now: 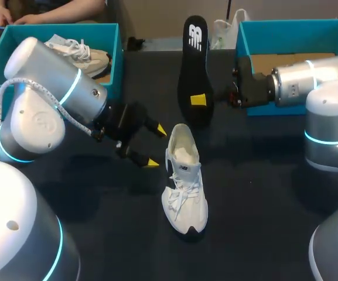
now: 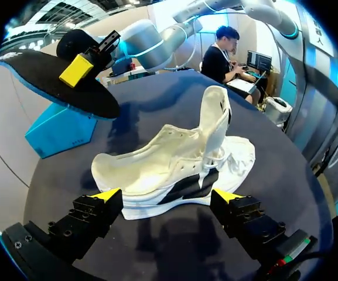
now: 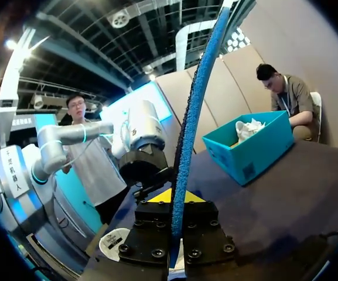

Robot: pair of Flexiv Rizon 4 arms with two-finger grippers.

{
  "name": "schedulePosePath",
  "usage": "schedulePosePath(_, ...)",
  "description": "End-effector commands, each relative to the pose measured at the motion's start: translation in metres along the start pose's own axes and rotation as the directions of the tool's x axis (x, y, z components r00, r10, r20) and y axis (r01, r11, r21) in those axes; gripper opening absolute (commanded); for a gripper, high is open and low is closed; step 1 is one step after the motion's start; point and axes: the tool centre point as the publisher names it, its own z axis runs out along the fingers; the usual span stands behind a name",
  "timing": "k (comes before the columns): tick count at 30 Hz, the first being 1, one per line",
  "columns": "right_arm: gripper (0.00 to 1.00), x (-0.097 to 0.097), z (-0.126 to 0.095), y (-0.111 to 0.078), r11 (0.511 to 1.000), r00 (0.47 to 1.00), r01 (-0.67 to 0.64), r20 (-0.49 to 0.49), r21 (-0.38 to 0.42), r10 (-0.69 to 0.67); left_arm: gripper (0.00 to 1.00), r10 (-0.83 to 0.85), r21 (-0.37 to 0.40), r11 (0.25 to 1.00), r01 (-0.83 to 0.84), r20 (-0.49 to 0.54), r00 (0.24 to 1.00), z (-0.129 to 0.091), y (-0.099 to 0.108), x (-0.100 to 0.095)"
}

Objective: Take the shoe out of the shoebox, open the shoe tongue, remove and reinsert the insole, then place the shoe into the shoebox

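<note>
One white sneaker (image 1: pixel 184 181), upright on table (image 1: pixel 262 193), tongue raised; left gripper (image 1: pixel 156 146) released beside it; right gripper (image 3: pixel 177 202) clenched on black insole (image 1: pixel 195 52), held aloft.

The shoe (image 1: pixel 184 178) was white with a black patch at the sole; the insole (image 1: pixel 195 64) was black with white print, blue beneath; the shoebox (image 1: pixel 292 29) was teal; the table (image 1: pixel 262 193) was dark navy.

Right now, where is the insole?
In the head view the insole is clamped in the right gripper above the far middle of the table, just beyond the white shoe and beside the right-hand blue box.
</note>
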Motion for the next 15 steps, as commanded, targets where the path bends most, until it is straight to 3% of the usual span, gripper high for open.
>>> schedulePosePath(1,0.0,-0.007,0.007,-0.01,1.0,1.0,0.012,-0.02,-0.017,-0.012,1.0,-0.011,-0.001,1.0,0.011,0.031,0.999,0.004,0.0,0.006)
schedulePosePath(15,0.0,-0.015,0.027,-0.035,0.998,0.996,0.017,-0.086,-0.061,-0.022,1.0,-0.049,0.005,0.999,0.049,0.068,0.996,0.014,0.0,0.002)
